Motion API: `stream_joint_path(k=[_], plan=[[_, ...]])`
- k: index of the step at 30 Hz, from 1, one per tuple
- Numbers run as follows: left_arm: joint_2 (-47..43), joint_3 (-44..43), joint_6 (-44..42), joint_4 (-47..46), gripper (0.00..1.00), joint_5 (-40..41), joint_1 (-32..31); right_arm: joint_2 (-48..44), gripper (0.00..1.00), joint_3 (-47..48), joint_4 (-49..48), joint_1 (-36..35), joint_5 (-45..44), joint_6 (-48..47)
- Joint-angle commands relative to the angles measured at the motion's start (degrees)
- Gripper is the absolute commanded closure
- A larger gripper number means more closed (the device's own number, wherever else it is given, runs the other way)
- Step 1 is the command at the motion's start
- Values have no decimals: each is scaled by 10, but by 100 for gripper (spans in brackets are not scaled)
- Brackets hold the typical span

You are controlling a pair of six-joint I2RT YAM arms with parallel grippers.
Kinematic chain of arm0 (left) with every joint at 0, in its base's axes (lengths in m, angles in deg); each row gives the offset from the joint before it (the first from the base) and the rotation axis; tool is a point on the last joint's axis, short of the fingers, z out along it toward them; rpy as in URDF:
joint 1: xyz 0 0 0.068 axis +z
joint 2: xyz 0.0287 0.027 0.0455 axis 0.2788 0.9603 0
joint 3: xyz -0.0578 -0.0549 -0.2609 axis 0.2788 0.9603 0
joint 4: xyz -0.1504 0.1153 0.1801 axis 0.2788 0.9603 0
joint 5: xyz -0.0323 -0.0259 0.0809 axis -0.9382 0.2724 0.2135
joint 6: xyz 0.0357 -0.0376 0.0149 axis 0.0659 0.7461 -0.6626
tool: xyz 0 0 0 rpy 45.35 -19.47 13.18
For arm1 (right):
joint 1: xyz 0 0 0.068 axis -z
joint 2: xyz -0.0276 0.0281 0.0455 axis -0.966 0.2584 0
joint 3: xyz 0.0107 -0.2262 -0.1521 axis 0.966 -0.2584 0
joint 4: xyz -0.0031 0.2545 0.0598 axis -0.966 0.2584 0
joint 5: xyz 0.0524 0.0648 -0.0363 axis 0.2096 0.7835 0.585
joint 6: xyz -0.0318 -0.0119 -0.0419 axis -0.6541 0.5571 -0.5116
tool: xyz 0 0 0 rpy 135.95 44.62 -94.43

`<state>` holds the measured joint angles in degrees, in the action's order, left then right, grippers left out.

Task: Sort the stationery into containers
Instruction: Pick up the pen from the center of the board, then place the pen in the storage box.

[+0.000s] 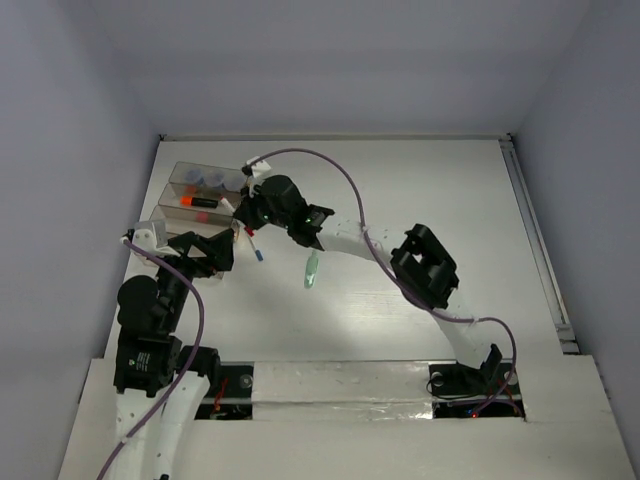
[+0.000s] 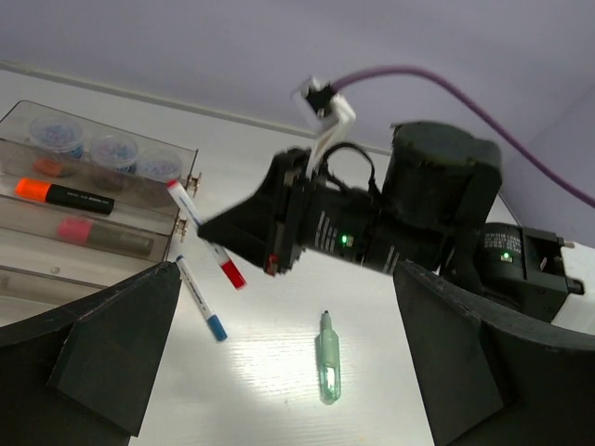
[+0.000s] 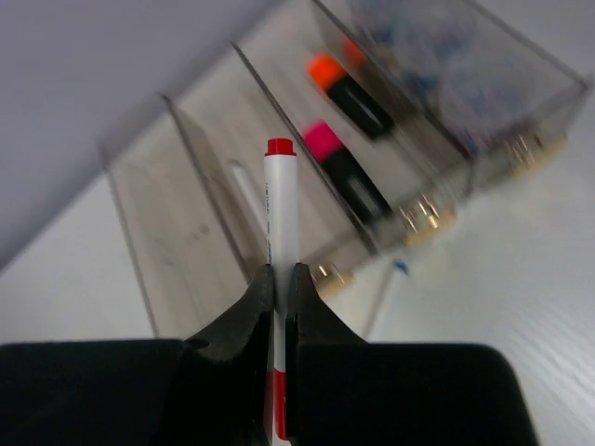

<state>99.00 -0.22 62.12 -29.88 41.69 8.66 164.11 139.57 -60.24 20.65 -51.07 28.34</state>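
My right gripper [image 3: 281, 279] is shut on a thin white red-capped pen [image 3: 282, 200], held in the air just in front of the containers [image 3: 200, 177], a row of clear narrow bins. One bin holds an orange highlighter [image 3: 349, 88], another a pink highlighter [image 3: 344, 167], and another a white pen [image 3: 245, 193]. Round grey-blue pots [image 2: 112, 149] sit in the far bin. A blue-capped pen [image 2: 200, 299] and a pale green marker [image 2: 328, 368] lie on the table. My left gripper [image 2: 288, 372] hovers open by the front end of the containers, holding nothing.
The containers [image 1: 200, 195] stand at the table's back left, close to the left wall. The right arm [image 1: 420, 265] stretches diagonally across the middle of the table. Its purple cable [image 1: 330, 165] loops above it.
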Motion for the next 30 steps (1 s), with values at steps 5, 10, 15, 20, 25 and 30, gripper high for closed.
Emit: stream_joint_path(k=[5,10,15,20,25,30], plan=[[1,-7,0,-21,1,0,6,128,100,220,-118,-1,156,20],[2,-7,-1,-22,1,-5,6,210,100,352,-106,-1,171,22],[-1,-7,-1,-24,1,-9,6,244,100,380,-117,-1,186,5],[-2,-7,-2,-24,1,-12,6,266,100,394,-116,-1,198,-7],[-4,-7,-1,-25,1,-11,6,287,100,402,-108,-1,200,-11],[-6,-7,-1,-23,1,-11,6,293,100,388,-108,-1,193,-22]])
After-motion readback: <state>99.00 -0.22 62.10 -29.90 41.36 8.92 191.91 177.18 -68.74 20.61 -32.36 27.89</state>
